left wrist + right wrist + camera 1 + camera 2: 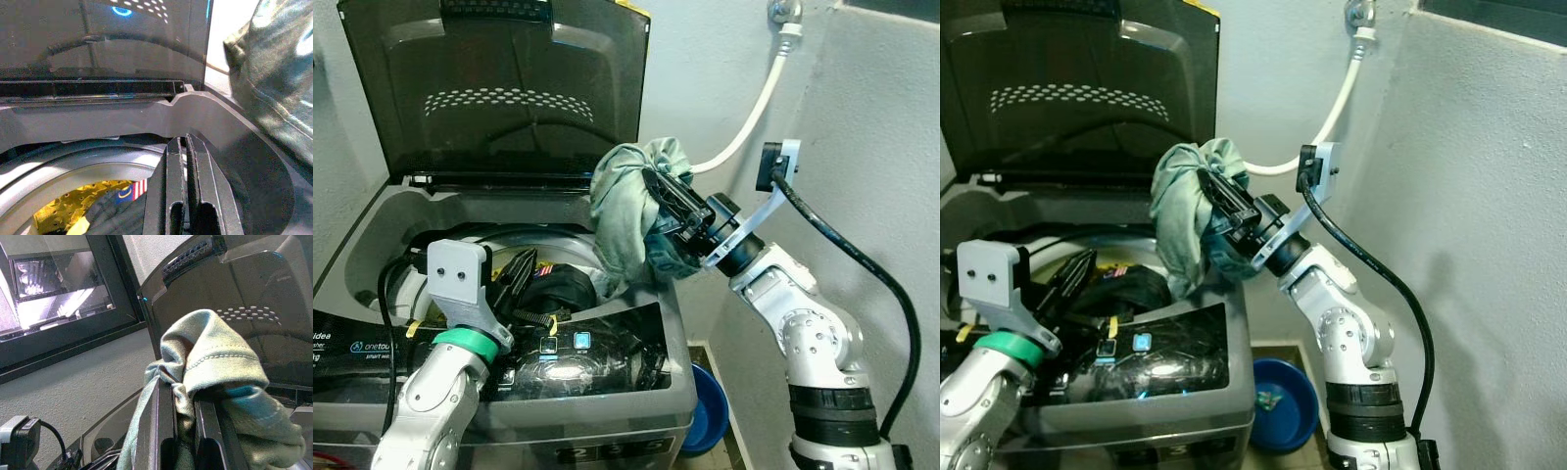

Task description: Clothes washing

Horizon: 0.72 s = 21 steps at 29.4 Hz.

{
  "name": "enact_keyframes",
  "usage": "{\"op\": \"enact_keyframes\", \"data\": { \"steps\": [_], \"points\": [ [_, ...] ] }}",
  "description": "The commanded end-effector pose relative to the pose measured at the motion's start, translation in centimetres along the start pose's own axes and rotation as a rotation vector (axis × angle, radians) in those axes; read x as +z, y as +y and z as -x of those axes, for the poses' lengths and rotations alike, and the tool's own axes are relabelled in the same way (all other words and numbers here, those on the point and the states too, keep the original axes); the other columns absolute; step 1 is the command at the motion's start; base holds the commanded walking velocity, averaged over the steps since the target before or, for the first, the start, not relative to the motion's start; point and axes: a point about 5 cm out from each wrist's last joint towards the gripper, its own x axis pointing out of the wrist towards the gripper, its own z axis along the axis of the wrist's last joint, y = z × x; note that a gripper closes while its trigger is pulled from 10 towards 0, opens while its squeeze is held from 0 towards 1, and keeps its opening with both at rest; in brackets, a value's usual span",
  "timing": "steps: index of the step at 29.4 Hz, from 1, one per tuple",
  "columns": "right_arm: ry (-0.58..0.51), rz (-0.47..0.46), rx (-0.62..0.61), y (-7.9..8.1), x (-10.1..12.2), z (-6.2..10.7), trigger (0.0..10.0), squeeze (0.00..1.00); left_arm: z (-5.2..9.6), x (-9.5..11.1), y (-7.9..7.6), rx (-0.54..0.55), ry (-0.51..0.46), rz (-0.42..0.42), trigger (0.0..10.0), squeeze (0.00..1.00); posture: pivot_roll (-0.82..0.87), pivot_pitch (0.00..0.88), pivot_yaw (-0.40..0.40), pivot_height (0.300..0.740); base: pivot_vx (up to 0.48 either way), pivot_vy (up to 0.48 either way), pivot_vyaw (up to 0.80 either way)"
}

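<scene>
Green garment (622,211) was clamped in right gripper (664,199) above the washing machine (372,220) tub, loading step; next: lower, release; left gripper (185,196) fingers closed, empty.

Pale rough plaster wall (862,108) behind and beside the right gripper (671,211). White hose (756,108) descends from a wall tap (785,12) above it. Blue basin (710,406) on the floor below. Dark-framed window (58,293) reflects lamp light.
</scene>
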Motion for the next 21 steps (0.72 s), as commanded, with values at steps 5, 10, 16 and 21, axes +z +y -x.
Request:
{"op": "enact_keyframes", "data": {
  "steps": [5,10,16,21],
  "points": [
    [0.0,-0.012,0.009,0.07,-0.15,-0.08,10.0,0.0,0.26,0.11,-0.13,-0.006,0.0,0.008,10.0,0.0,0.06,0.001,-0.016,0.74,0.0,0.295,0.0],
    [0.002,-0.018,0.011,0.07,-0.23,-0.09,10.0,0.0,0.29,0.11,-0.13,-0.008,0.0,0.008,10.0,0.0,0.06,0.0,-0.014,0.74,0.0,0.313,0.0],
    [0.003,-0.022,0.012,0.06,-0.33,-0.02,10.0,0.0,0.26,0.11,-0.14,-0.01,0.001,0.009,10.0,0.0,0.06,0.0,-0.013,0.74,0.0,0.341,0.0],
    [0.004,-0.024,0.01,0.05,-0.37,0.03,10.0,0.0,0.27,0.12,-0.17,-0.011,0.003,0.009,10.0,0.0,0.06,0.0,-0.013,0.74,0.0,0.362,0.0]
  ]
}}
